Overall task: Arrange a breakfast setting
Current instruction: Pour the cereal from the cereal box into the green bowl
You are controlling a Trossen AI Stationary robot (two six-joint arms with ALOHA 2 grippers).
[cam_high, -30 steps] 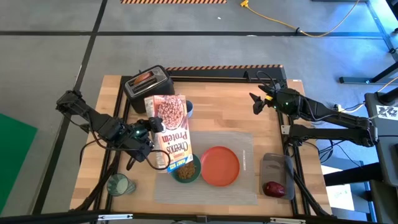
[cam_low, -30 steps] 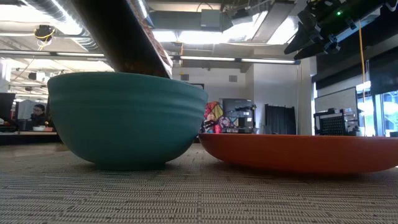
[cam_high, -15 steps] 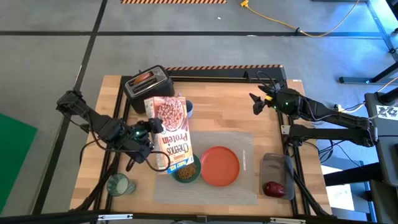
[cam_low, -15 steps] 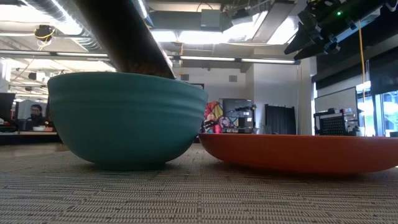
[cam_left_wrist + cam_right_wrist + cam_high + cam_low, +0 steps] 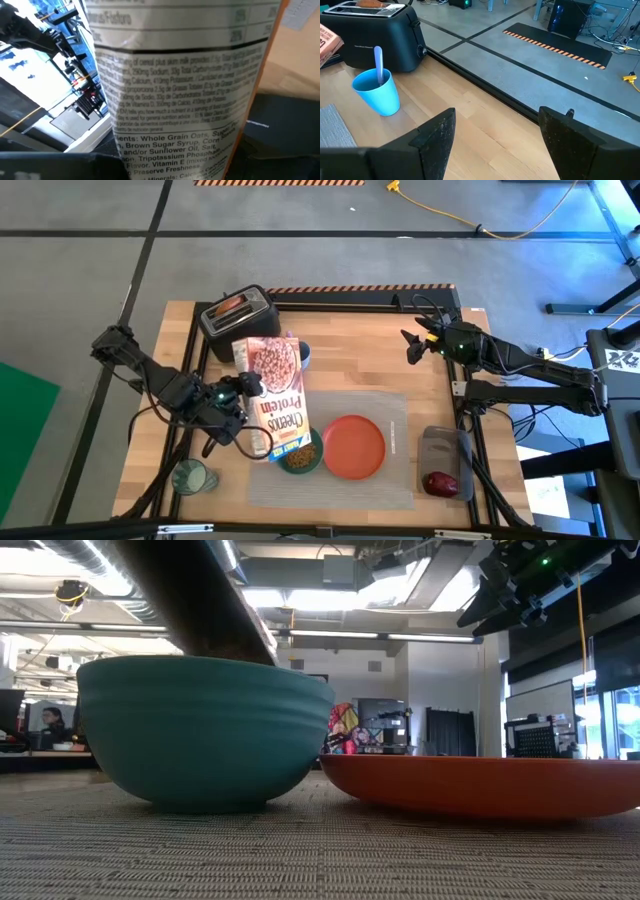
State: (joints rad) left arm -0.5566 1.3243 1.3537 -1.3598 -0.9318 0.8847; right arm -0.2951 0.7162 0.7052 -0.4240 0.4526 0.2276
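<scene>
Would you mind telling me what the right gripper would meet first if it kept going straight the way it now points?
Probably the tabletop or its back edge; the right gripper, jaws open, faces bare tabletop before it, though depth is unclear.

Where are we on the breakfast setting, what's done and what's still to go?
Done: bowl and plate sit on the placemat, cereal already in the bowl. In hand: left gripper holds the cereal box tipped over the bowl. Left: glass and apple lie off the mat; toast is in the toaster. Right gripper waits open, rear right.

The cereal box (image 5: 276,395) reads "Cheerios Protein"; its side panel (image 5: 180,110) apparently lists "Whole Grain Oats".
</scene>
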